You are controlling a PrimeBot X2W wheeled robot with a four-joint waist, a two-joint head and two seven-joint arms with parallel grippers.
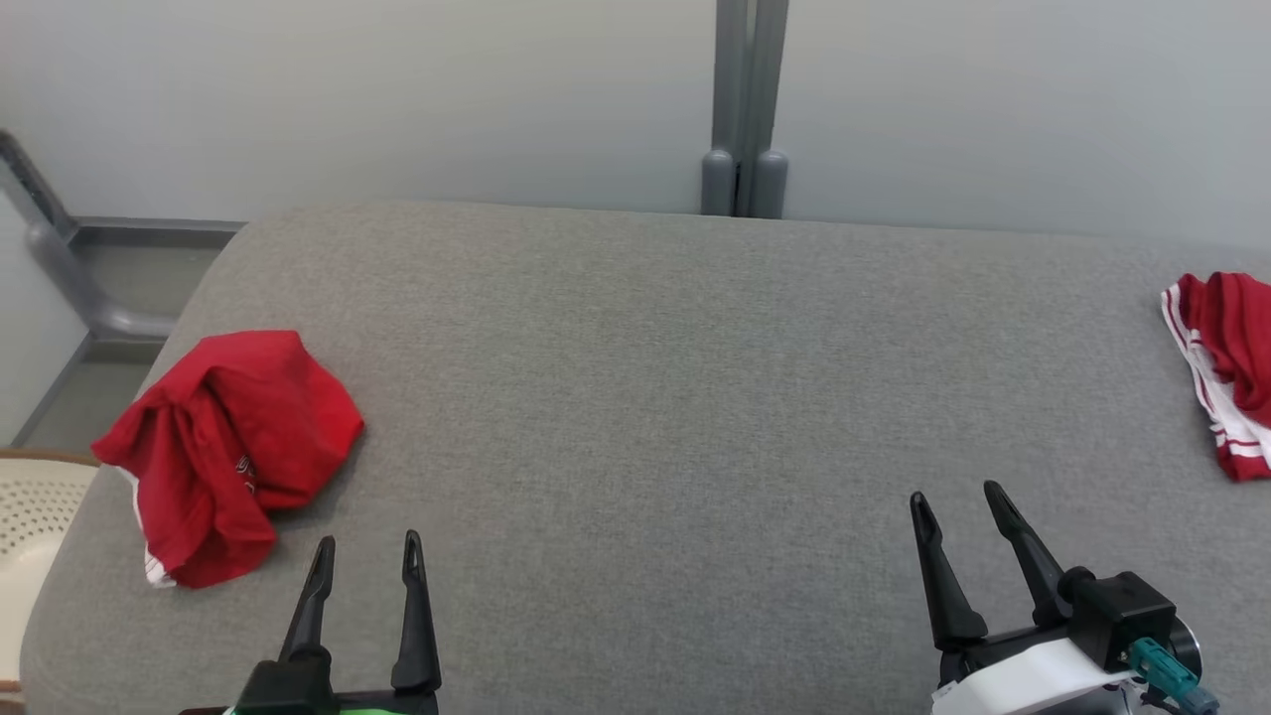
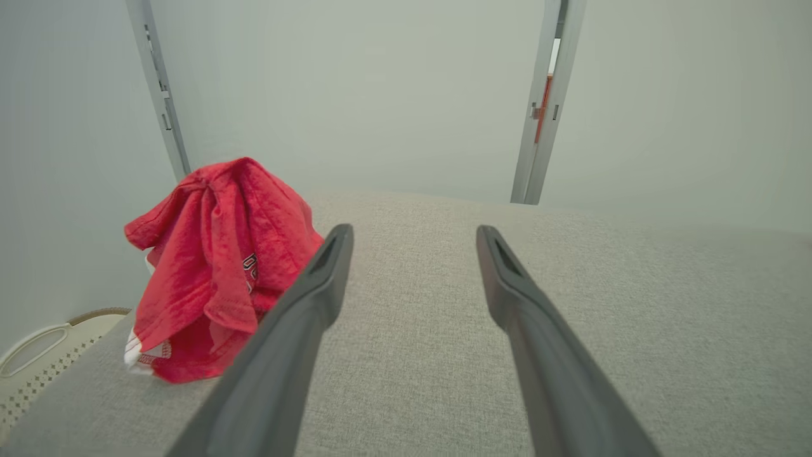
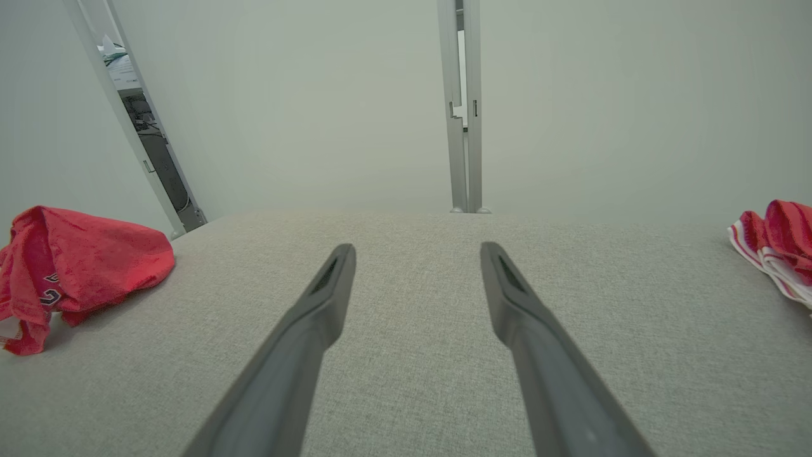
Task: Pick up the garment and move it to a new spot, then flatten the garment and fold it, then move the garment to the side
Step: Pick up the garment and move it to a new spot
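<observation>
Both sets of jaws stand wide apart and empty, the left gripper (image 1: 368,541) and the right gripper (image 1: 955,494) over the grey padded table (image 1: 635,397), while the crumpled red garment (image 1: 228,447) lies near its left edge, just beside the left gripper, and a striped red garment (image 1: 1226,367) sits far right.
</observation>
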